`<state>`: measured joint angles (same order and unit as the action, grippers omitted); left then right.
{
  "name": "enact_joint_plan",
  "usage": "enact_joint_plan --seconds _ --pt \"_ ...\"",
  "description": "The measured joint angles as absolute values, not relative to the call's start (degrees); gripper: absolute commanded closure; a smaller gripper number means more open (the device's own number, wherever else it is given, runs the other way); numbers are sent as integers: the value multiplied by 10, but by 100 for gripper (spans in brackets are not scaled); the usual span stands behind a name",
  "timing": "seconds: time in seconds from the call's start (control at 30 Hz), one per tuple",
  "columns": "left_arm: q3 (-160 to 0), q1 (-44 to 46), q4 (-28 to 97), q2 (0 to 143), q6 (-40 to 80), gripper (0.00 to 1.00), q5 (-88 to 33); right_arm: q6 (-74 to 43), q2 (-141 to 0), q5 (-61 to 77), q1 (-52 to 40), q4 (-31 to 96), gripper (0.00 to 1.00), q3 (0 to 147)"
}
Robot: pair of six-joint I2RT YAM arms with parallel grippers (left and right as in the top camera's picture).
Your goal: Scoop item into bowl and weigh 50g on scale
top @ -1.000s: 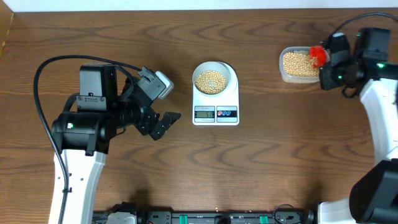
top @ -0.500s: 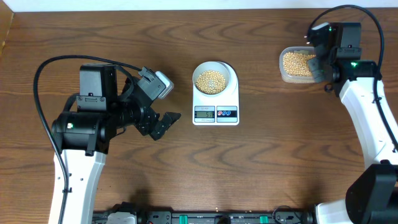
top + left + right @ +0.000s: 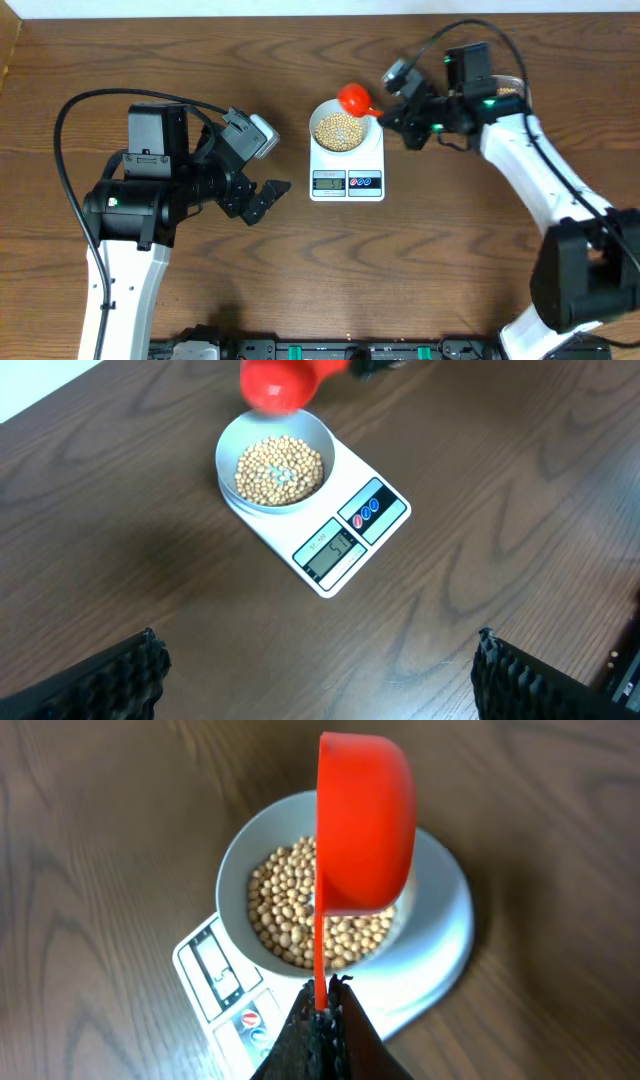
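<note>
Over the bowl (image 3: 222, 460) on the scale (image 3: 347, 165), right pincer (image 3: 328, 995) is clenched on the handle of the red scoop (image 3: 365, 820). The scoop's tipped sideways, prob. to scoop beans (image 3: 280, 468) out of the bowl. Left pincer (image 3: 268, 197) hangs released beside the scale, clear of the scooping.
</note>
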<state>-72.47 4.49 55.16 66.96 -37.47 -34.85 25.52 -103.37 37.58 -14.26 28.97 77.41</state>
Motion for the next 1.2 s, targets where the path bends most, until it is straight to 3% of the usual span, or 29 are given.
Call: enact_joint_plan --seconds 0.5,1.2 --pt "-725 45 552 670 -375 1 -349 295 -1081 175 -248 272 99 774" --pt "-725 45 552 670 -375 1 -349 226 -1080 319 -199 296 99 774"
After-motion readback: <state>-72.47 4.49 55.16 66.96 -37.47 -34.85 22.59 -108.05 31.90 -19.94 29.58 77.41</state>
